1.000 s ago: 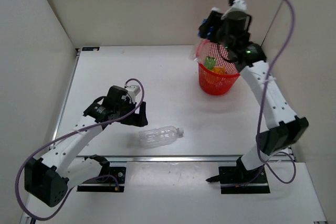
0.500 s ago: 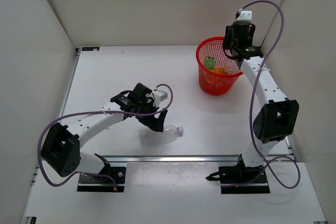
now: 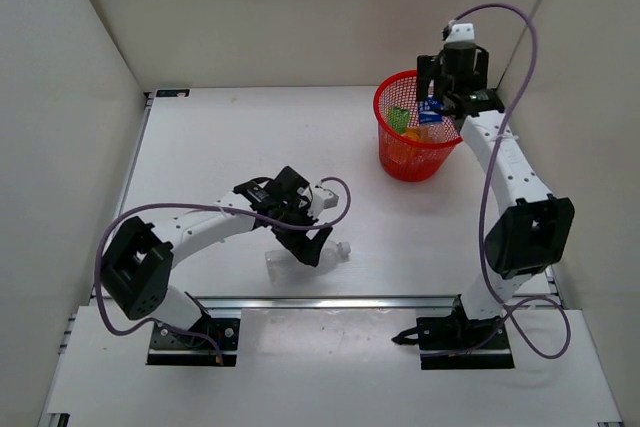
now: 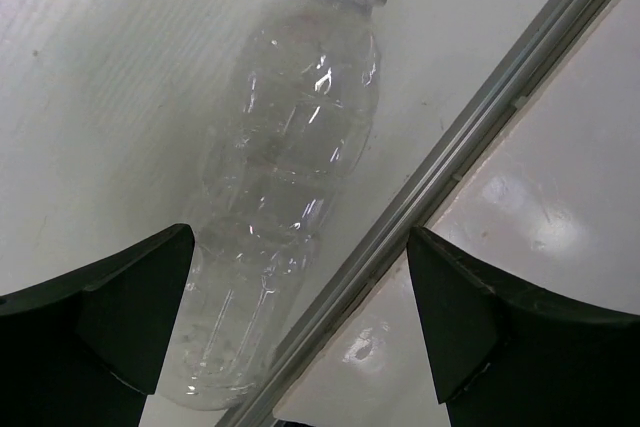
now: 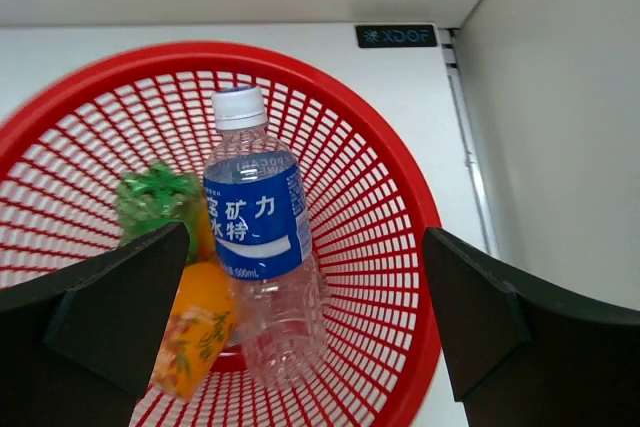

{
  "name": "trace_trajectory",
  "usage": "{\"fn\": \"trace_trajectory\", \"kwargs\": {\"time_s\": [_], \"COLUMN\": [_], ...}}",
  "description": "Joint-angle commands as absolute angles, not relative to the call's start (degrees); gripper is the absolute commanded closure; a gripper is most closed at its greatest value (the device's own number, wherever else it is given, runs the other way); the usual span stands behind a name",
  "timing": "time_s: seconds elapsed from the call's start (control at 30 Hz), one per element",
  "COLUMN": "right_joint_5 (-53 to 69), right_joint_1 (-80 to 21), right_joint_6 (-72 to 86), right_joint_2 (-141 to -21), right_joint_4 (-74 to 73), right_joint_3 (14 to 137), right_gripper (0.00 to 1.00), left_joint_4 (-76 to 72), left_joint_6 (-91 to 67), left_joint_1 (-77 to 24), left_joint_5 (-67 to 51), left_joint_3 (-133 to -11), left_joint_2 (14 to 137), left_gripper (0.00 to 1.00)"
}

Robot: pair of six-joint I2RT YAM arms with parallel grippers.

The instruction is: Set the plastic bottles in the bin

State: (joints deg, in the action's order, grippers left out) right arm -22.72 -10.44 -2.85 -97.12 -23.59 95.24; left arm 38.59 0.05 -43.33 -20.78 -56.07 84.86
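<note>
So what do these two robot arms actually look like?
The left arm and right arm are alike: slim white links between chunky black joints, each standing on a black base plate, with a thin purple cable looping loosely outside. A small white block sits at each wrist. The left gripper and right gripper are black, each with two broad, wedge-shaped fingers.

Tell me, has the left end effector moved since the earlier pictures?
Yes. The left end effector went rightward and nearer the metal rail, and now hangs open over the lying clear bottle.
</note>
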Motion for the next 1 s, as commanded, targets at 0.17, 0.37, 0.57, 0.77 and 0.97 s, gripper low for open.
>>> {"fn": "trace_trajectory", "kwargs": {"time_s": [0.17,0.37,0.57,0.77,0.97], "right_joint_5": [-6.33,-16.29,3.25,-5.74,-0.53], "right_joint_1": [-4.92,-11.87,10.85,21.11,20.4], "right_joint_6": [6.59,8.95,20.03,19.68,22.93], "right_joint_2": [-78.42,-70.42,-57.58,-53.44,-52.39], "right_joint_4": [-27.16,-29.26,-34.26,-41.47,-40.26], "right_joint_3": [88.7,85.62,68.58,58.38,49.41], "right_gripper": [0.01,0.01,0.01,0.0,0.01], "left_joint_4": [41.58,38.68,36.83,34.46,22.98], "left_joint_6": [2.2,0.7,-5.0,-10.54,-15.79], "left_joint_1": [-47.28,-47.64,-46.68,-44.65,-44.83], "left_joint_5": [-20.49,-17.93,-14.77,-5.21,5.08], "left_joint_3": [-56.95,-57.83,-64.85,-83.89,-100.53], "left_joint_2": [91.49,95.17,95.37,93.42,95.97], "left_gripper": [0.01,0.01,0.46,0.55,0.53]}}
